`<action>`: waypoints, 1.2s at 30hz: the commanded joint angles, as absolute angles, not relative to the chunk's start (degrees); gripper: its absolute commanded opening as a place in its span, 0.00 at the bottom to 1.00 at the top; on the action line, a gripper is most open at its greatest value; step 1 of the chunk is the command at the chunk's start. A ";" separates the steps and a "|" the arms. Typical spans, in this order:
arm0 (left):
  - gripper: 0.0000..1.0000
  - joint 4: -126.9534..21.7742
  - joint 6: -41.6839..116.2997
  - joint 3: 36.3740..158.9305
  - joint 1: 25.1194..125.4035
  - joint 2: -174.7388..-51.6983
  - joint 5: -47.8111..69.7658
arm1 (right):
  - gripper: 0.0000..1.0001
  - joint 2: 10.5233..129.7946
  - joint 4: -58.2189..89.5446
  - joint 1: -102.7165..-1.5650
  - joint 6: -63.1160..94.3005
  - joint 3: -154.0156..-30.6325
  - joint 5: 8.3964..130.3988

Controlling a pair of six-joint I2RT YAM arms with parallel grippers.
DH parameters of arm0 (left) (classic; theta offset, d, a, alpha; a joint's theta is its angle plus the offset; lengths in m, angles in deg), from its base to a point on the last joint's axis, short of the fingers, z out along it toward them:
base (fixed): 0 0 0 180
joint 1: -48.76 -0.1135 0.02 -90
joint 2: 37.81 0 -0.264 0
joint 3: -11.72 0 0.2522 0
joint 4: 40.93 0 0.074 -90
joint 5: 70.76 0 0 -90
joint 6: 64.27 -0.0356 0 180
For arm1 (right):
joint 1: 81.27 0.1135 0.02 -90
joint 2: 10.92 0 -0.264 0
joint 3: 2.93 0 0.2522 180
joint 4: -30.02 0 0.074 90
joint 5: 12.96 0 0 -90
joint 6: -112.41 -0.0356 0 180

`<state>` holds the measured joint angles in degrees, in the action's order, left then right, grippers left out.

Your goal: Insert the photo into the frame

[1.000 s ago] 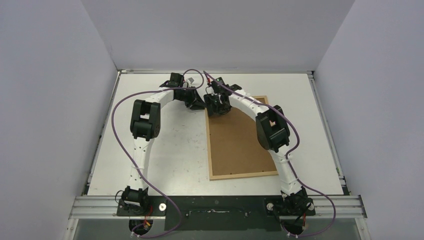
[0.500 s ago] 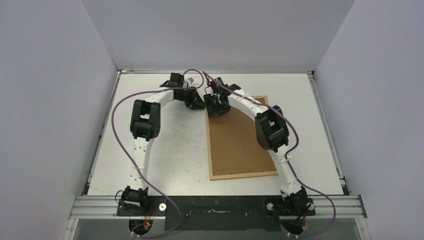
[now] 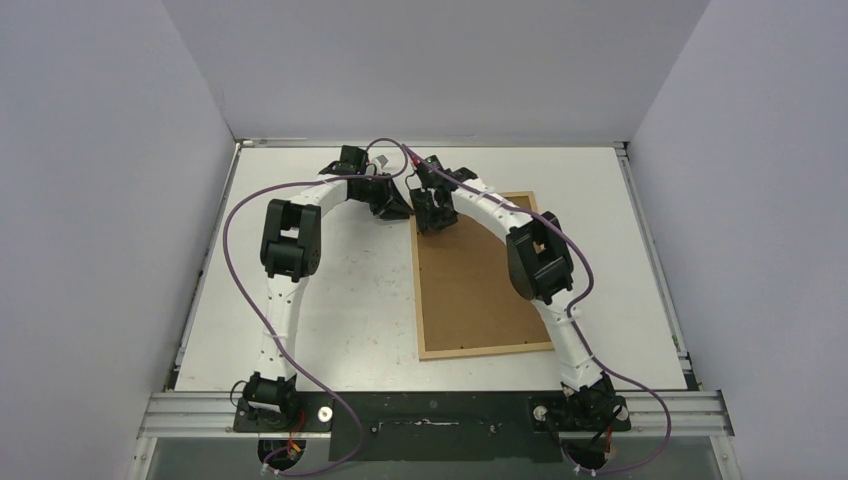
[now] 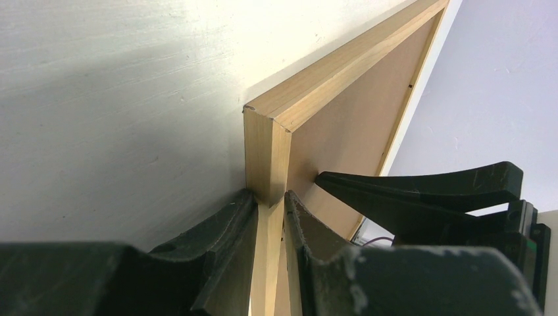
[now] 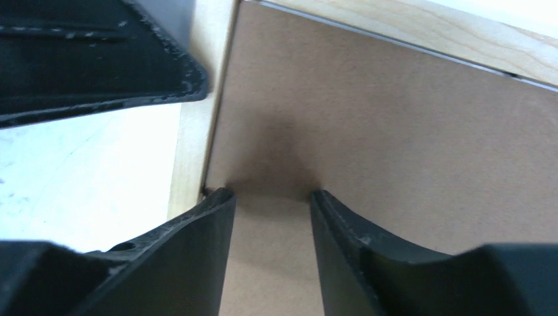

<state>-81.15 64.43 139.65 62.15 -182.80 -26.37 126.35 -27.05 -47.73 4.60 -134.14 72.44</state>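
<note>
The light-wood frame (image 3: 485,350) lies flat right of the table's middle, with the brown backing board (image 3: 470,290) filling it. The photo is hidden. My left gripper (image 3: 403,210) is at the frame's far left corner; in the left wrist view it (image 4: 270,197) is shut on the frame's left rail (image 4: 316,85). My right gripper (image 3: 432,222) is just inside that corner. In the right wrist view it (image 5: 271,194) is open, its tips resting on the backing board (image 5: 395,131) beside the rail (image 5: 191,145), holding nothing.
The white table (image 3: 340,300) is walled at the left, back and right. The two arms arch over the table's far middle, their grippers almost touching. A left finger (image 5: 99,59) shows in the right wrist view. Purple cables loop along both arms.
The right arm's elbow has shifted slightly left and the frame's near end has not moved. Both grippers stay at the far left corner.
</note>
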 commanded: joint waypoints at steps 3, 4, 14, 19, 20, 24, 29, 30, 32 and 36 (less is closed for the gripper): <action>0.22 -82.64 62.65 139.30 64.08 -185.67 -23.57 | 0.42 136.34 -33.56 -47.61 2.89 -129.45 76.86; 0.22 -82.64 62.68 139.30 64.06 -185.72 -23.56 | 0.42 136.37 -33.54 -47.51 2.85 -129.45 78.26; 0.22 -82.45 62.72 139.17 64.05 -185.59 -23.48 | 0.50 134.91 -31.89 -47.69 3.24 -128.22 77.48; 0.22 -82.39 62.76 139.30 64.05 -185.60 -23.50 | 0.50 133.13 -29.33 -48.60 4.84 -125.59 72.82; 0.22 -82.40 62.79 139.30 64.10 -185.64 -23.48 | 0.50 132.93 -29.09 -48.70 4.97 -125.32 72.58; 0.22 -82.47 62.69 139.24 64.05 -185.56 -23.48 | 0.50 132.12 -27.81 -49.22 5.14 -124.38 71.49; 0.22 -82.47 62.56 139.03 64.05 -185.58 -23.56 | 0.56 131.28 -25.70 -49.82 5.40 -123.35 67.55; 0.22 -82.48 62.55 139.11 64.05 -185.57 -23.56 | 0.56 131.28 -25.56 -49.95 5.24 -123.38 66.83; 0.22 -82.47 62.60 139.12 64.06 -185.58 -23.56 | 0.57 131.29 -25.38 -50.11 5.24 -123.47 66.50; 0.21 -82.55 62.48 139.21 64.05 -185.62 -23.70 | 0.57 131.70 -25.94 -50.07 5.59 -123.81 66.76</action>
